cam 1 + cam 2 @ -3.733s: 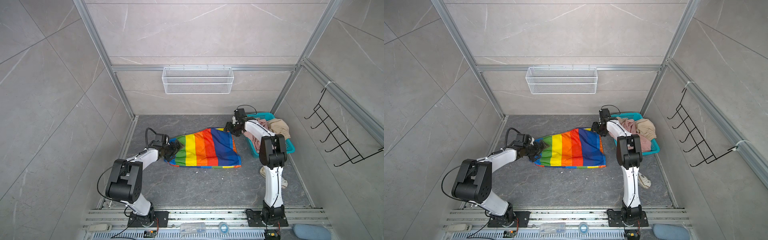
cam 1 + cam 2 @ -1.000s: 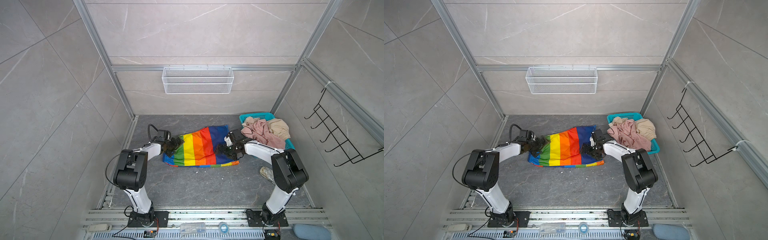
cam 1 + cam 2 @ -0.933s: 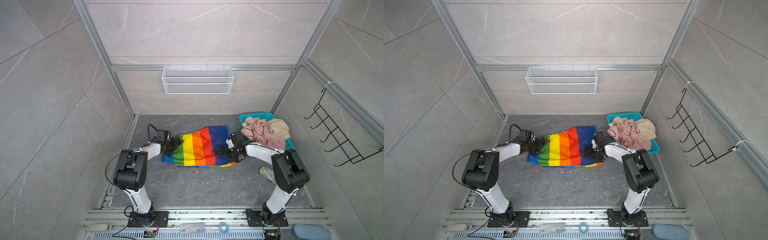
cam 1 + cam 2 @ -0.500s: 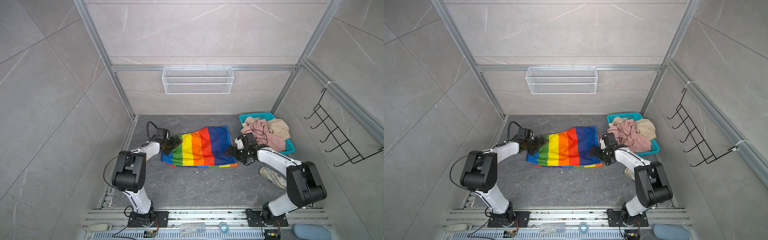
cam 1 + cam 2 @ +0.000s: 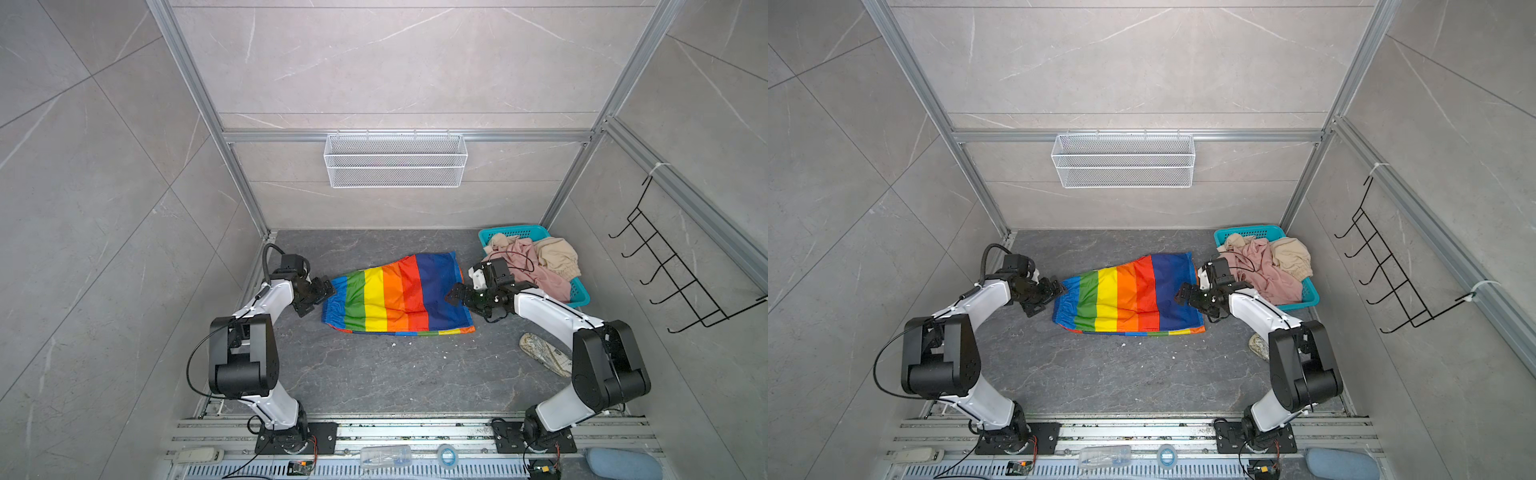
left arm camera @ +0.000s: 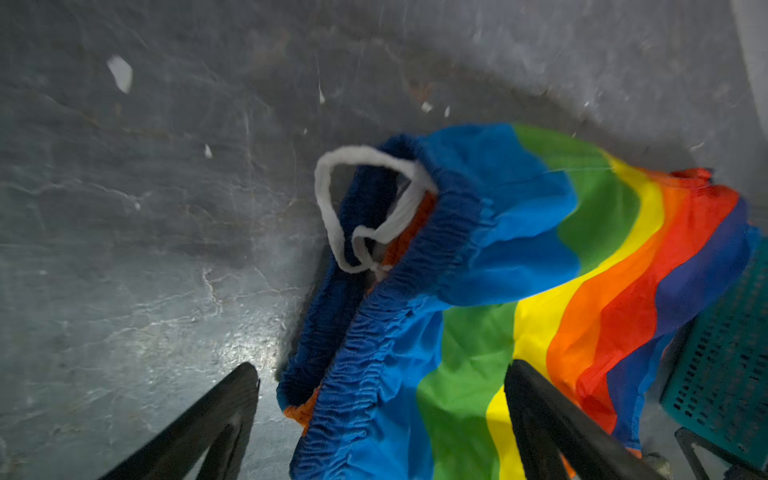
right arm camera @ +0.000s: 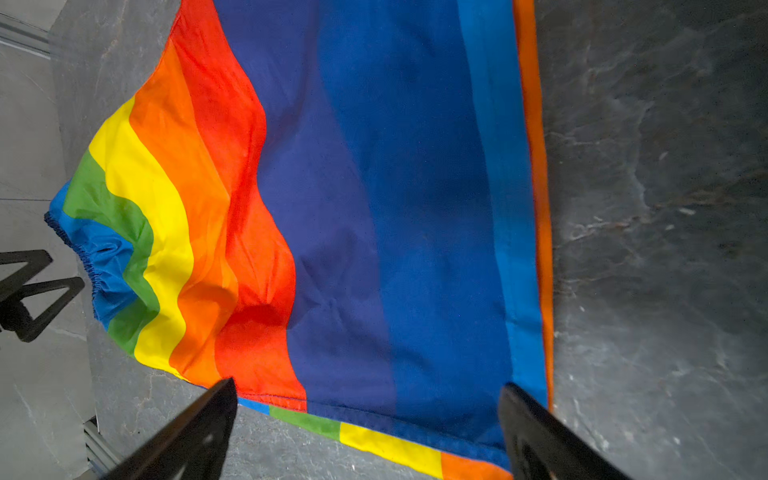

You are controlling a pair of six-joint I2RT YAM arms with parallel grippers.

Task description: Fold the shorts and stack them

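Observation:
The rainbow-striped shorts [image 5: 399,297] [image 5: 1129,297] lie spread flat mid-floor, with the blue gathered waistband and white drawstring [image 6: 332,216] toward the left arm. My left gripper [image 5: 322,293] [image 5: 1054,293] [image 6: 382,415] is open at the waistband end, and the band lies between its fingers. My right gripper [image 5: 455,297] [image 5: 1183,296] [image 7: 368,415] is open over the dark-blue leg hem [image 7: 353,208]. The pink shorts [image 5: 528,266] and beige shorts [image 5: 557,255] lie crumpled in the teal basket [image 5: 515,231].
The teal basket [image 5: 1250,231] stands in the back right corner beside the right arm. A worn slipper [image 5: 540,353] lies on the floor near the right arm. A white wire basket [image 5: 395,166] hangs on the back wall and a black hook rack [image 5: 673,282] on the right wall.
The right arm's elbow has swung out to the right and lower while its gripper stays at the shorts' right end. The left gripper has drawn back slightly to the left.

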